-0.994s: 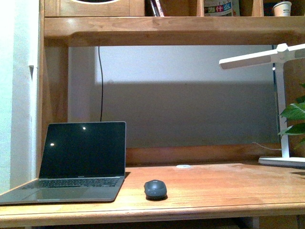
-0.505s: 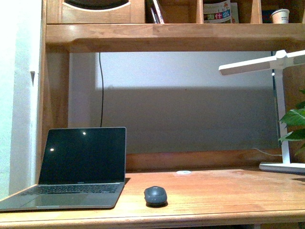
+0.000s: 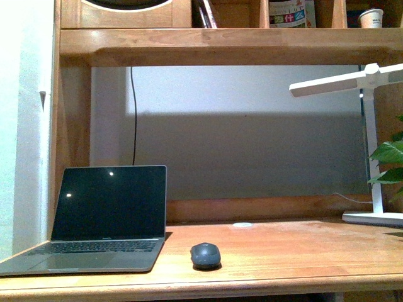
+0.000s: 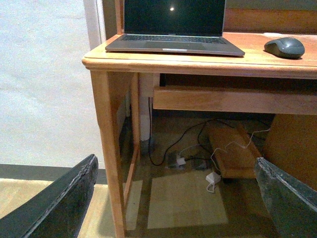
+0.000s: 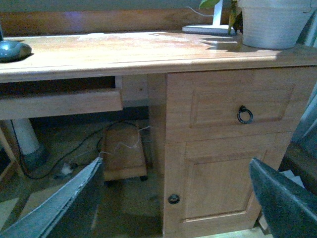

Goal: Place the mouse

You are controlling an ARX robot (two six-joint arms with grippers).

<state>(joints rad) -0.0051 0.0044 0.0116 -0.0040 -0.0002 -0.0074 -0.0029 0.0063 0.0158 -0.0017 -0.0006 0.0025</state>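
The dark grey mouse lies on the wooden desk, just right of the open laptop. It shows too in the left wrist view, the mouse beside the laptop, and at the edge of the right wrist view as the mouse. Neither arm appears in the front view. My left gripper hangs open below the desk's front edge, nothing between its fingers. My right gripper is open as well, low in front of the desk's cupboard door, well away from the mouse.
A white desk lamp and a plant in a white pot stand at the desk's right. A small white disc lies at the back. Under the desk are cables, a wheeled wooden stand and a drawer.
The front view has shifted slightly, so the desk and shelf sit a little higher in the picture than a second ago. The mouse and laptop keep their places on the desk.
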